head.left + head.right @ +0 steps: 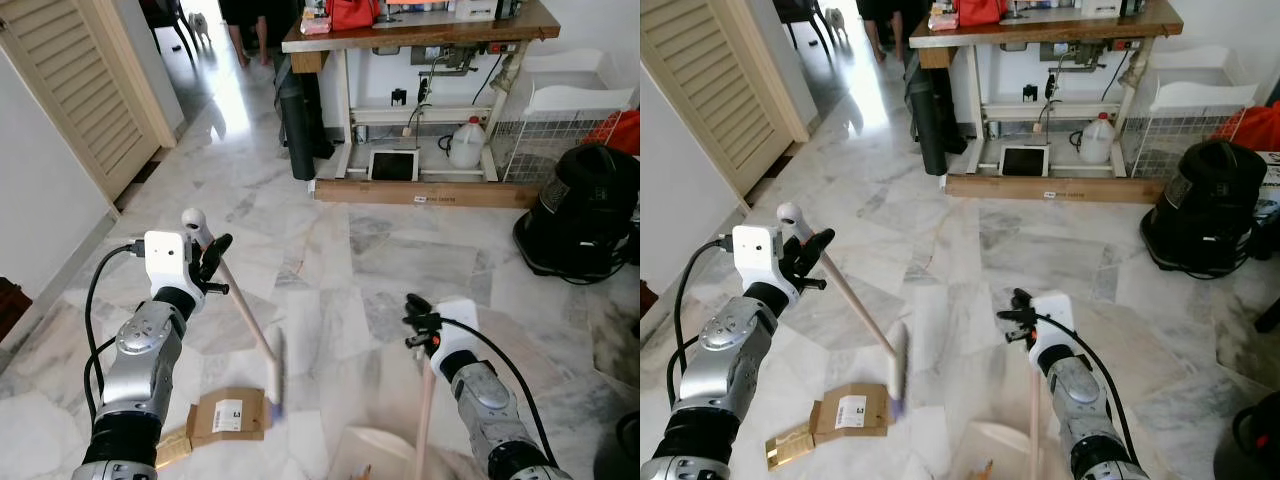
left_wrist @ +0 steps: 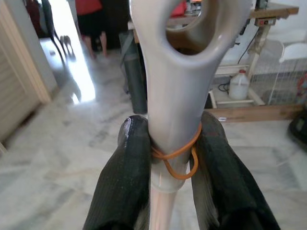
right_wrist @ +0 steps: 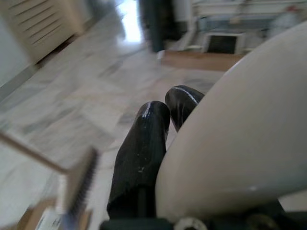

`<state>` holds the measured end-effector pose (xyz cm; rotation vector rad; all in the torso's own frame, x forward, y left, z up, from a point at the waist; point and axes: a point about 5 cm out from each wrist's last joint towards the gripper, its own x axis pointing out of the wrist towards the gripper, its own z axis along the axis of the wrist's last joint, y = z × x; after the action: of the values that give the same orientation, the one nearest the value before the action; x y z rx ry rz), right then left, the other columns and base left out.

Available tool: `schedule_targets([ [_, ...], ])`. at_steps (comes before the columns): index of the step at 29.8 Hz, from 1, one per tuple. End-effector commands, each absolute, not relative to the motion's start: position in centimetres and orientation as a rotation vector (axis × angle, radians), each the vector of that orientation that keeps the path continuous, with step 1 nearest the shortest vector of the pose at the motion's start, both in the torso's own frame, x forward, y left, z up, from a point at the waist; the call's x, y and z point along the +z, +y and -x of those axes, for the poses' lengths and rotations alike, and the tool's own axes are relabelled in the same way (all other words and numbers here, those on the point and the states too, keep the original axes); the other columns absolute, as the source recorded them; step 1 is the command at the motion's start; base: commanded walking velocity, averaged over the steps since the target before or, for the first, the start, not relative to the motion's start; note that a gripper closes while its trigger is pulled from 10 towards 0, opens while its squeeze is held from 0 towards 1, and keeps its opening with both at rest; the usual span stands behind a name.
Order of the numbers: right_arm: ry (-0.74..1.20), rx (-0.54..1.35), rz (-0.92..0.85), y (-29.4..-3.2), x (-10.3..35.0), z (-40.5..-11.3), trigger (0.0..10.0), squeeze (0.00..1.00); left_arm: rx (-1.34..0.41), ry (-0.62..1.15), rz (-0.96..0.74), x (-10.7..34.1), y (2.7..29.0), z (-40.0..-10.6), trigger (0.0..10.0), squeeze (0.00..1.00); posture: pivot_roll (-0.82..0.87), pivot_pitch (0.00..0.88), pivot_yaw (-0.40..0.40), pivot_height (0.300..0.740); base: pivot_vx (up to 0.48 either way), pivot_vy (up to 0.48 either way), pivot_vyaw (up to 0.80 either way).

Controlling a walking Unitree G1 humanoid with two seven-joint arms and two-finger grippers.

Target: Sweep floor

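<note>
cardboard box (image 1: 230, 415) by broom (image 1: 250, 325), vacuum (image 1: 583, 210) rt

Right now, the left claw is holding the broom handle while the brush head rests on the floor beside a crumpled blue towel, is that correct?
Not quite: beside the brush head lies flattened cardboard, not a blue towel, as the left eye view shows. The left claw does hold the broom handle.

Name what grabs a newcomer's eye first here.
The left gripper is shut on a broom slanting down to a flat cardboard box on the marble floor. The right gripper holds a dustpan upright by its handle beside it.
</note>
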<state>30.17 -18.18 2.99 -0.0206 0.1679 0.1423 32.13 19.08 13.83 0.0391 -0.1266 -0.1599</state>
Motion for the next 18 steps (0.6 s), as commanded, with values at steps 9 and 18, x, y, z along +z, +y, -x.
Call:
schedule_targets([
  [9,-0.082,-0.006,-0.036,-18.8,6.7,-31.1,10.0,0.0,-0.161,-0.142,-0.132,12.2,18.6,-31.1,10.0,0.0,0.07,0.0,0.072,0.74,0.0,0.0,0.0],
  [18,-0.108,-0.078,-0.212,-19.6,7.4,-31.8,10.0,0.0,-0.162,-0.168,-0.133,12.0,17.9,-31.1,10.0,0.0,0.07,0.0,0.076,0.74,0.0,0.0,0.0],
])
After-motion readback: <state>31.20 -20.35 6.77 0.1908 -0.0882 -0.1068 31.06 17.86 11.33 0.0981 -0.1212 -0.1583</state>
